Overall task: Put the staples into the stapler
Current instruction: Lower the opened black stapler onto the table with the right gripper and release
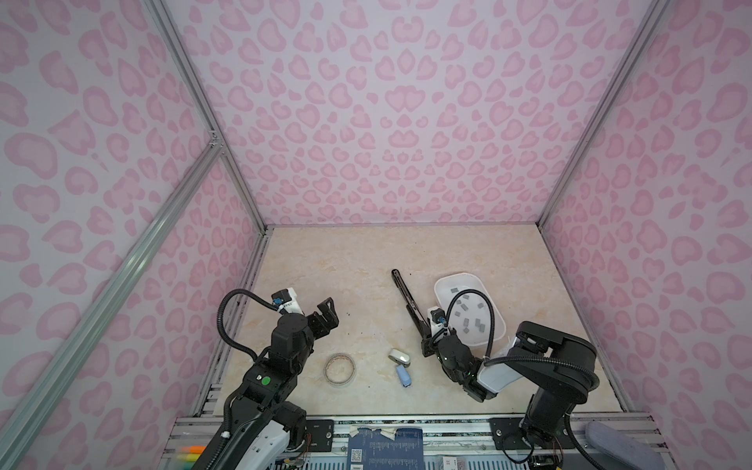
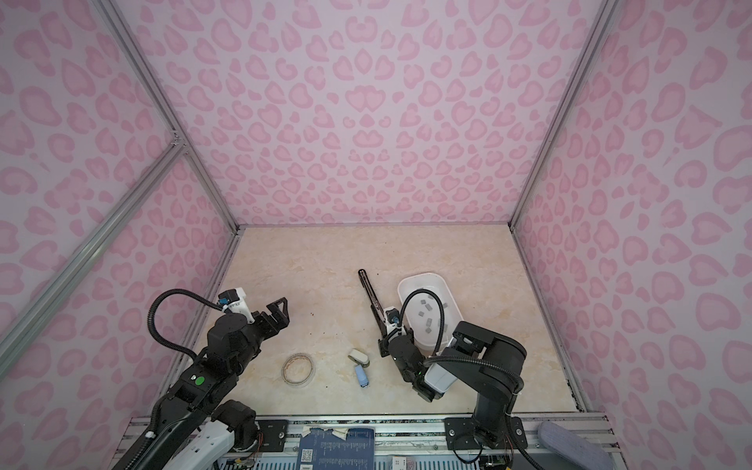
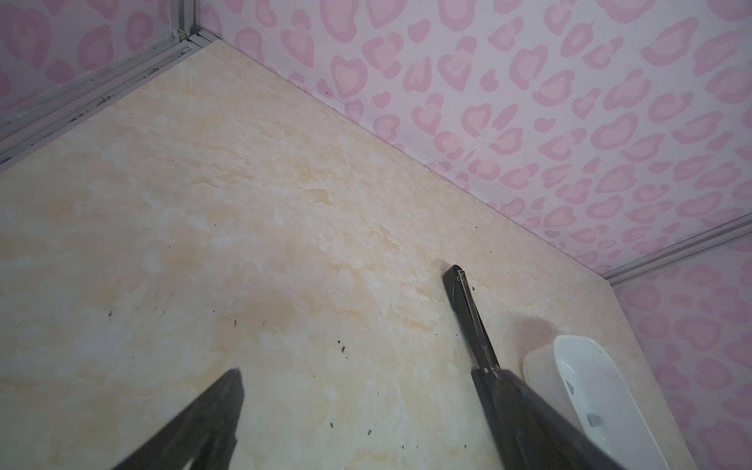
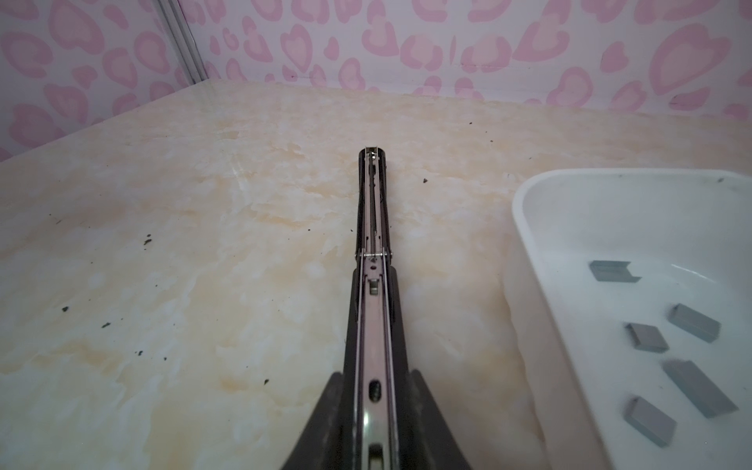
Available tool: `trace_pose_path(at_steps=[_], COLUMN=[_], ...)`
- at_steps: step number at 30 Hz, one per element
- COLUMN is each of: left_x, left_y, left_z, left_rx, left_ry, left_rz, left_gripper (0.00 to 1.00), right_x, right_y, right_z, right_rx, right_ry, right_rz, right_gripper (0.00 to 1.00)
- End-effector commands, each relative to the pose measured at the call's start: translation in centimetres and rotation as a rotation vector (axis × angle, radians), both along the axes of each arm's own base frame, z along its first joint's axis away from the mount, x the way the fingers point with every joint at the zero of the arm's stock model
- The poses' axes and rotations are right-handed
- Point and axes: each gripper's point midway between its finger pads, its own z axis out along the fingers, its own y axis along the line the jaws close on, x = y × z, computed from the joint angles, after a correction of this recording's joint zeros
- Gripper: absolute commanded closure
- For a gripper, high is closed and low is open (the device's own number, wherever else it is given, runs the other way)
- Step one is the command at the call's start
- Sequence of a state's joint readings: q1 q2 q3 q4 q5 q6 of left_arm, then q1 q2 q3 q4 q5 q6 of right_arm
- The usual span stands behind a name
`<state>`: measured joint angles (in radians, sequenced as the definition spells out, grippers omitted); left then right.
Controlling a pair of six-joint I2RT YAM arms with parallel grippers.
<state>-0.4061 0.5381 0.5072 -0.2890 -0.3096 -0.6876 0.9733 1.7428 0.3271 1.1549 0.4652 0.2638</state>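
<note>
Hovering wide open, the left gripper [image 1: 330, 312] is holding nothing. The stapler [image 1: 407, 299] is lying opened flat on the table, with the right gripper [image 1: 424, 339] straddling its near end, though whether it is clamping I cannot tell. The staples [image 1: 464, 309] are sitting in the white tray [image 1: 439, 285], apparently none loaded yet.

marble table [image 1: 346, 260], black stapler [image 1: 404, 289], tray [image 1: 455, 280], tape roll [image 1: 341, 357], white stapler [image 1: 399, 357], blue stapler [image 1: 404, 375]
</note>
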Motion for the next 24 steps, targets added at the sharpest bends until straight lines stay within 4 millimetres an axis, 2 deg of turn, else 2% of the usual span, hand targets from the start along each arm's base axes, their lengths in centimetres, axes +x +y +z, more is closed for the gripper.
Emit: trace_pose_path(at_steps=[1,4,7,16,18,20,24], left_x=[-0.8,-1.6,-2.6,-3.7,-3.7,-3.6,-3.1], left_y=[1.5,1.9,1.9,-0.4,-1.3,-2.5,-4.2], left_z=[0.4,1.0,1.5,2.0,1.9,1.7,0.3], left_rx=[0.003,-0.002,-0.006,-0.033,-0.045,-0.049,-0.047], left_ry=[-0.015,-0.054,-0.078,-0.200,-0.195,-0.189,-0.146], left_rz=[0.066,0.068,0.038,-0.131,-0.179,-0.241,-0.321], left_gripper=[0.03,0.03,0.03,0.03,0.03,0.03,0.03], right_x=[-0.1,-0.3,-0.7,-2.2,-3.0,-4.5,-6.6], right_y=[-0.2,-0.7,-1.1,-0.1,0.5,2.2,4.8], right_z=[0.9,1.3,2.2,8.2,9.4,10.9,11.6], right_rx=[0.036,0.034,0.053,0.095,0.136,0.147,0.049], right_ry=[-0.003,0.015,0.027,0.117,0.141,0.135,0.117], right_rz=[-0.024,-0.048,-0.057,-0.037,0.005,0.107,0.179], right_gripper=[0.64,0.57,0.57,0.58,0.58,0.53,0.49])
